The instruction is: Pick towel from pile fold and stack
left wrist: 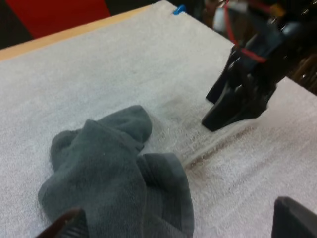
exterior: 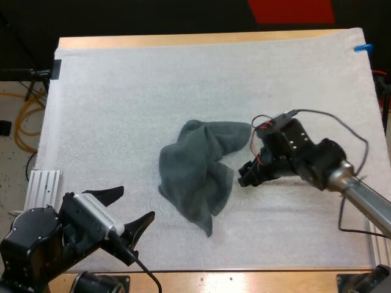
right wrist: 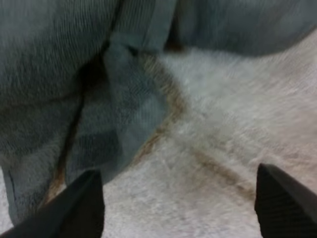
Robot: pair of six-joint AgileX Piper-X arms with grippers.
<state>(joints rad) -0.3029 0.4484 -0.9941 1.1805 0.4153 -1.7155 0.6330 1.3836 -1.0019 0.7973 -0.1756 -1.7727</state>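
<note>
A dark grey-green towel (exterior: 200, 173) lies crumpled at the middle of the white mat (exterior: 122, 110). My right gripper (exterior: 252, 172) hovers low just right of it, fingers open, tips toward the cloth's right edge. In the right wrist view its two fingers (right wrist: 74, 208) stand wide apart over bare mat, with the towel (right wrist: 74, 89) close ahead. My left gripper (exterior: 129, 210) is open near the front left of the mat, apart from the towel. From the left wrist view the towel (left wrist: 109, 173) lies in front, and the right gripper (left wrist: 233, 101) sits beyond it.
The wooden table edge (exterior: 183, 40) runs along the far side of the mat. Bare mat (exterior: 293, 91) spreads behind and to both sides of the towel. Cables (exterior: 24, 116) lie on the floor at the left.
</note>
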